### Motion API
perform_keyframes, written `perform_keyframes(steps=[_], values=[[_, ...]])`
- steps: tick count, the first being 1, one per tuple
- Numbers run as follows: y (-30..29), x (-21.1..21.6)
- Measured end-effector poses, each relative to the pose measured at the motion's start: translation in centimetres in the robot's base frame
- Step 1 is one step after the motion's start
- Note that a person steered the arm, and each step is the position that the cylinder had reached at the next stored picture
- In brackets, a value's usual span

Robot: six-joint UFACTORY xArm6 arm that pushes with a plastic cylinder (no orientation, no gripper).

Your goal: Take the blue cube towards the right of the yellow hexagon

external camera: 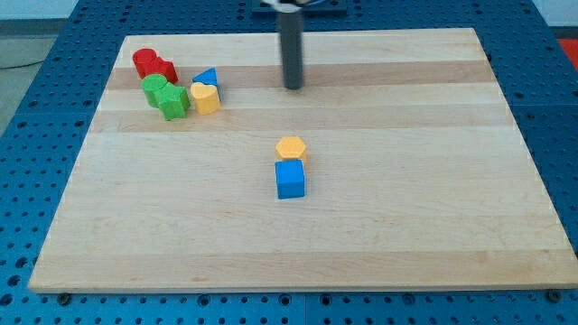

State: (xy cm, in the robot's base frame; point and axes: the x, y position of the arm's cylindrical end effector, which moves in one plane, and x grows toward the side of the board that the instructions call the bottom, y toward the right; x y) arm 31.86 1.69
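Observation:
The blue cube (pixel 290 180) sits near the middle of the wooden board (pixel 406 217). The yellow hexagon (pixel 291 149) touches it on its top side, toward the view's top. My tip (pixel 293 87) is the lower end of a dark rod that comes down from the view's top edge. It stands above the hexagon in the view, well apart from both blocks, roughly in line with them.
A cluster of blocks lies at the view's upper left: two red blocks (pixel 153 65), two green blocks (pixel 166 97), a small blue triangle (pixel 207 78) and a yellow block (pixel 205 97). A blue perforated table (pixel 36 135) surrounds the board.

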Motion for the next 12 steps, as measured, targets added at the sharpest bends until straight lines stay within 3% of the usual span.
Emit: perform_keyframes(steps=[1, 2, 3, 5, 6, 9, 12], values=[[5.7, 1.8], [9.2, 7.1], [9.7, 12.9], [3.5, 24.7], [-0.3, 24.8], [-6.4, 19.8], [-5.9, 17.3]])
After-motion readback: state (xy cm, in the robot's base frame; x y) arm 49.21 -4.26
